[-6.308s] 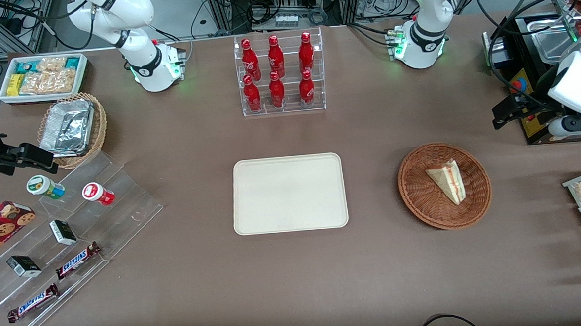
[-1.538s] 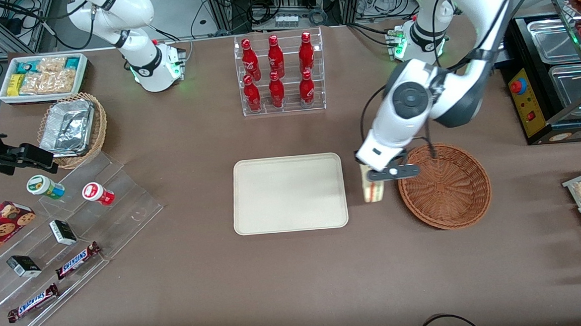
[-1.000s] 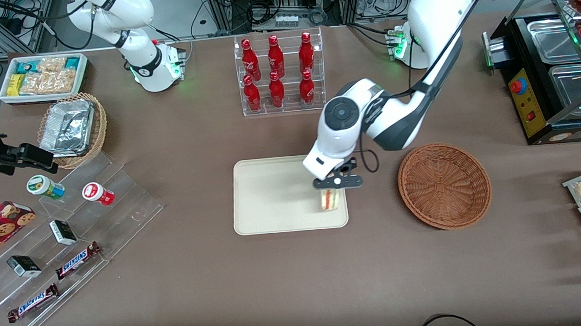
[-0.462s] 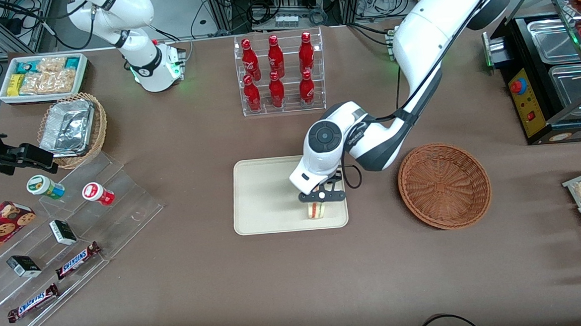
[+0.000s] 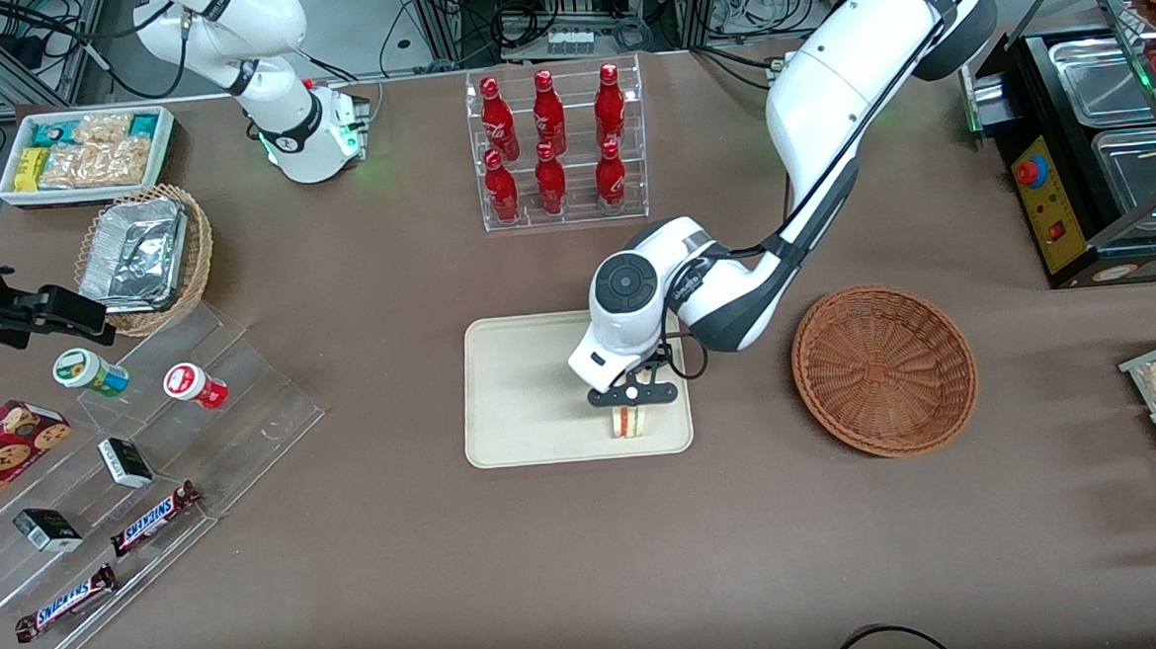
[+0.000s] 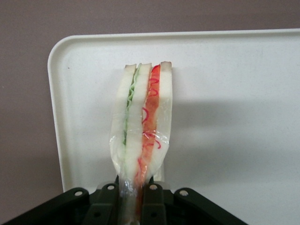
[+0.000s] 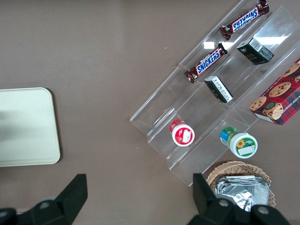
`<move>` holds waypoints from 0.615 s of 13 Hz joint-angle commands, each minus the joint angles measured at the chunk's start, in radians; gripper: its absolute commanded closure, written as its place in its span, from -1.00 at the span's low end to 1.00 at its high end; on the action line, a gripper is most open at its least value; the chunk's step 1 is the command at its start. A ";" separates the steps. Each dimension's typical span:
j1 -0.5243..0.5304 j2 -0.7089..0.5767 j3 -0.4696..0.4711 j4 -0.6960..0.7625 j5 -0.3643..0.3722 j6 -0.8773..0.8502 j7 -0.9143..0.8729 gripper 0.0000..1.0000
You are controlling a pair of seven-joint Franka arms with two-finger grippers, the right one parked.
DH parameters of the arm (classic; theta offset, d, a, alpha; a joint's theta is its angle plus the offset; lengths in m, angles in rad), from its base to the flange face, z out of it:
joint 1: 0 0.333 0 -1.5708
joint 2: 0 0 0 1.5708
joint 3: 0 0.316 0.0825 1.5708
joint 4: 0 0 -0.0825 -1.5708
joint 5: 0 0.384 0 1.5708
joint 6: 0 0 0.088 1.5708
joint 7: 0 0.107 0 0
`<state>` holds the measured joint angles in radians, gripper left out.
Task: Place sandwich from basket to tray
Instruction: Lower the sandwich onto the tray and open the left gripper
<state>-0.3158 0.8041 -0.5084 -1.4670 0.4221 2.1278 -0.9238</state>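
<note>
"SNICKERS" reads in blue letters on two brown chocolate bars [image 7: 208, 63] [image 7: 243, 18] lying on the clear acrylic stepped stand [image 7: 211, 103]; the same bars [image 5: 156, 517] [image 5: 65, 601] show in the front view. No other lettering can be read

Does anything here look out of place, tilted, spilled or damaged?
Nothing looks spilled or damaged. The sandwich hangs on edge in the gripper, low over the tray near its corner nearest the basket. Its clear wrap is pinched between the fingers. The basket holds nothing. On the clear stepped stand, two small cups stand upright.
</note>
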 commanded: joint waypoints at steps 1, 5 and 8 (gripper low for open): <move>-0.025 0.021 0.004 0.039 0.024 -0.016 -0.024 1.00; -0.025 0.033 0.010 0.045 0.021 -0.011 -0.023 -1.00; -0.023 0.027 0.010 0.068 0.024 -0.014 -0.018 -1.00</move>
<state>-0.3239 0.8196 -0.5056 -1.4508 0.4239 2.1281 -0.9253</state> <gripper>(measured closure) 0.454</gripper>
